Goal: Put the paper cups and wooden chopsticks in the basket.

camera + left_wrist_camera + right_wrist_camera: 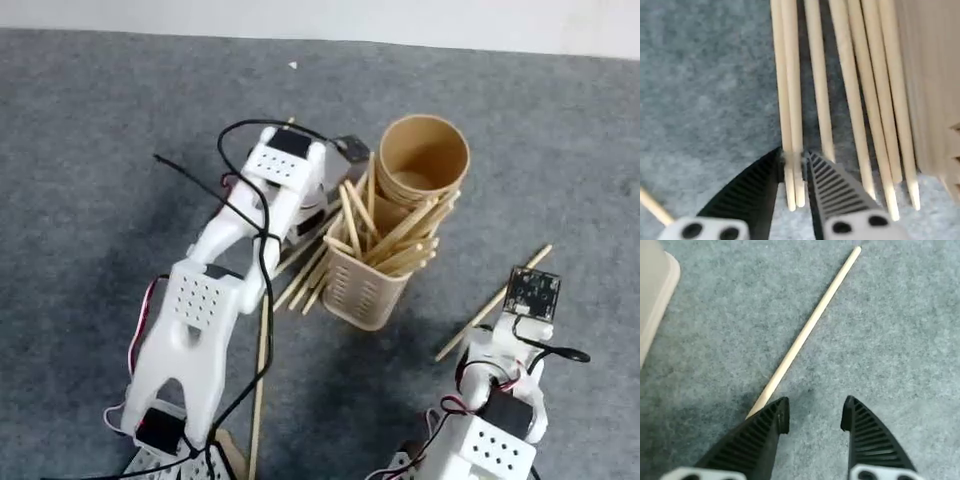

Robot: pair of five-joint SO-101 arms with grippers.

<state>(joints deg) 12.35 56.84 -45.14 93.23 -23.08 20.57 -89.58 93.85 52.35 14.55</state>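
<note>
A beige slotted basket [365,290] stands mid-floor with several wooden chopsticks [385,235] sticking out of it. Stacked paper cups [425,155] lean in its far end. More chopsticks [860,90] lie side by side against the basket wall [932,75]. My left gripper [795,162] is shut on two chopsticks [791,100] of that row, near their tips. My right gripper [814,415] hangs open just above the carpet. A single chopstick [807,330] runs away from its one finger [771,425], and lies right of the basket [495,300].
Grey carpet covers the floor. A long chopstick [261,380] lies beside the left arm [200,300]. Black cables [240,180] loop over that arm. The right arm [500,400] stands at the front right. A basket corner [657,295] edges the right wrist view.
</note>
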